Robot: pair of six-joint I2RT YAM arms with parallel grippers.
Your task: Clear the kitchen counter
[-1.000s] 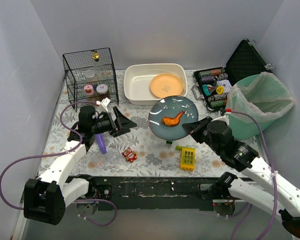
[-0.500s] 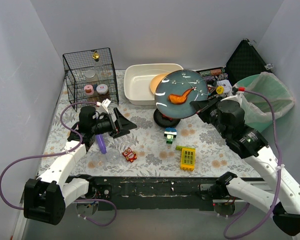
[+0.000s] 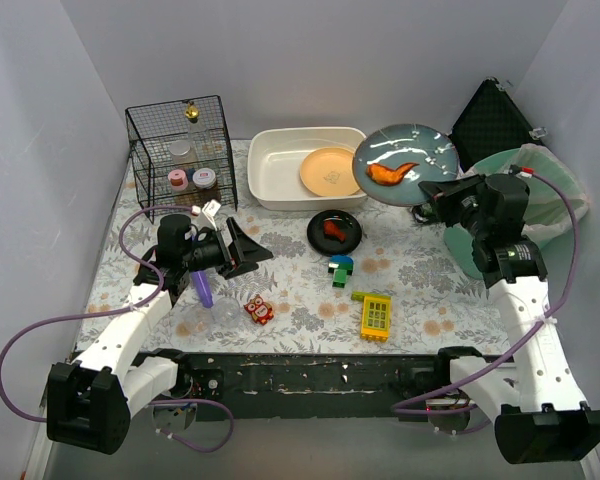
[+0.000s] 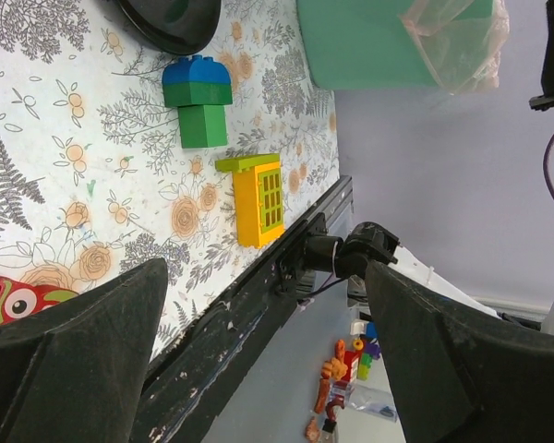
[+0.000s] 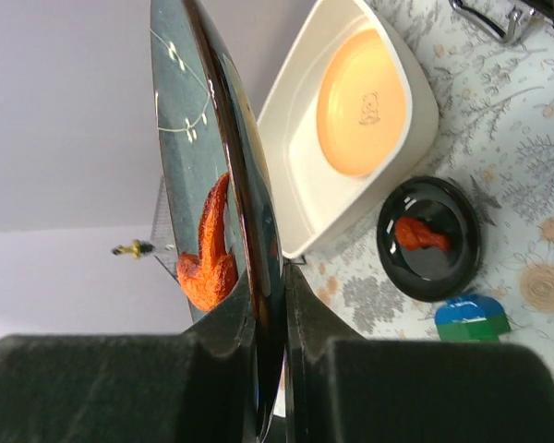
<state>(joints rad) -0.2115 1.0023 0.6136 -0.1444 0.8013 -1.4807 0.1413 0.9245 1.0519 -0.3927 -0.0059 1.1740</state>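
The kitchen counter (image 3: 290,270) is lying right in front of my bases, its fern-and-flower cloth running from the scuffed dark front edge to the back wall. My right gripper (image 3: 432,192) is clamping the rim of a blue-grey plate (image 3: 404,165), its two fingers pressed flat on either face, and is holding it up over the counter's far right part. An orange piece of food (image 3: 390,172) is resting on that plate. My left gripper (image 3: 242,245) is hanging over the left side with its fingers spread wide and nothing between them.

Below the raised plate a small black dish (image 3: 335,231) is sitting on the cloth with a red morsel in it. A blue-and-green block (image 3: 340,270), a yellow block (image 3: 376,316) and a red toy (image 3: 259,310) are lying nearer the front edge. Behind, a white basin (image 3: 280,150) is holding an orange plate (image 3: 332,170), whose faint central mark is too small to read. A green bin (image 3: 540,190) is standing at the right.
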